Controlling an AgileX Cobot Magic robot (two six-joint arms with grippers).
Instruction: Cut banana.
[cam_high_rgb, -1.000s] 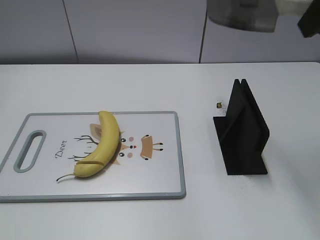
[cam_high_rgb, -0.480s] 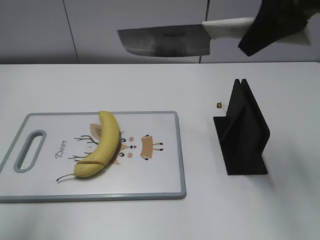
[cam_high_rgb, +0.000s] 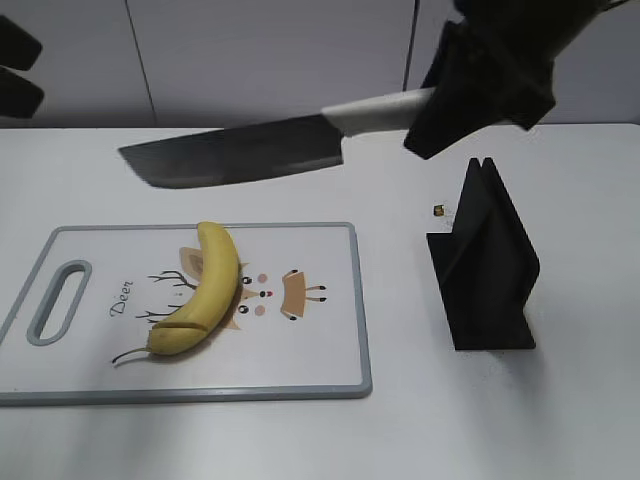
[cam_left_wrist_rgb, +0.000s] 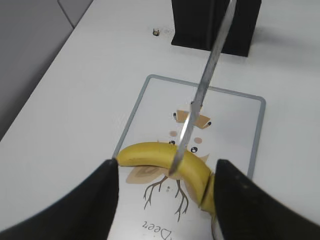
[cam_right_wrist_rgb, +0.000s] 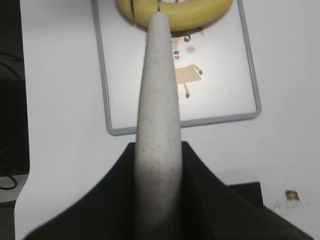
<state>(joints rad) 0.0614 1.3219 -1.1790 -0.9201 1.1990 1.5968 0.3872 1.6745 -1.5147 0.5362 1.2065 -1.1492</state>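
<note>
Fingers on the right, clamped on the knife handle, are swinging it lower toward the counter's left edge over the banana, while the left fingers are hanging spread, empty.

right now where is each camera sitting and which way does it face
Exterior: in front of the table, slanting down at the cutting board; right gripper holds the knife in the air behind the banana.
Left wrist: above the board, looking past its open fingers toward the black stand.
Right wrist: looks along the knife handle to the board.
All three share the banana.
</note>
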